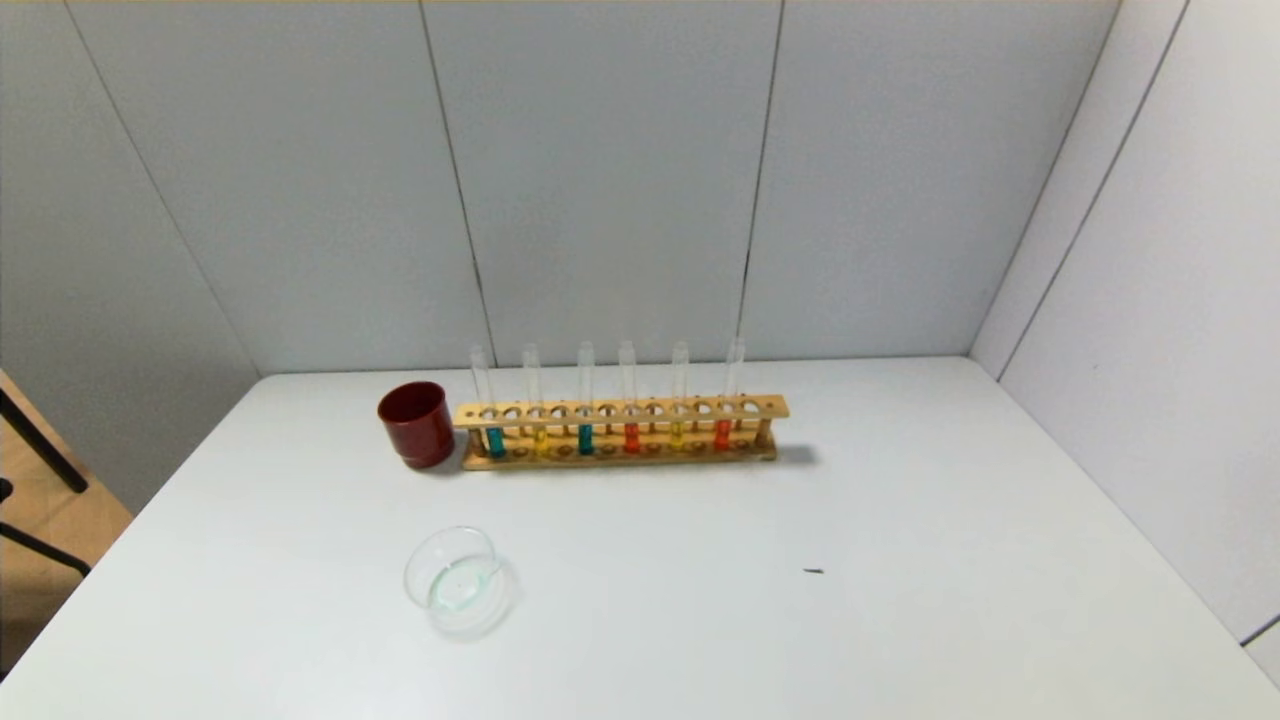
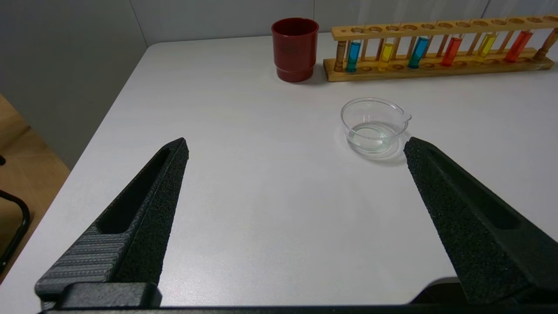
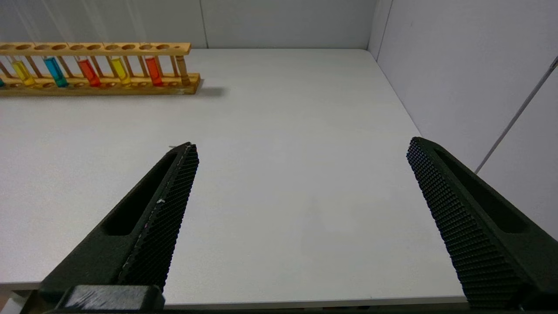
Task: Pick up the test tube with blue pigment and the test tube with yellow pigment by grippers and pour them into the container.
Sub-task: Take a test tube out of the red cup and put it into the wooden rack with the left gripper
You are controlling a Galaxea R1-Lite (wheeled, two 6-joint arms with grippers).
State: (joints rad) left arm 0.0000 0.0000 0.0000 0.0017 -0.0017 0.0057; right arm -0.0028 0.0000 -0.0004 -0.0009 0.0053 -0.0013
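A wooden rack (image 1: 620, 412) at the back of the table holds several upright tubes. The leftmost tube holds bright blue liquid (image 1: 495, 441) (image 2: 353, 56). A darker teal tube (image 1: 585, 438) stands third. Yellow tubes stand second (image 1: 540, 440) (image 2: 386, 52) and fifth (image 1: 677, 435) (image 3: 118, 70). The clear glass container (image 1: 460, 582) (image 2: 375, 126) sits in front of the rack's left end. My left gripper (image 2: 295, 144) is open and empty above the table's near left part, short of the container. My right gripper (image 3: 301, 144) is open and empty near the front right edge. Neither shows in the head view.
A dark red cup (image 1: 416, 425) (image 2: 294, 49) stands against the rack's left end. Two orange-red tubes (image 1: 631, 437) (image 1: 722, 433) sit in the rack. Grey walls close the back and right side. A small dark mark (image 1: 813, 571) lies on the table.
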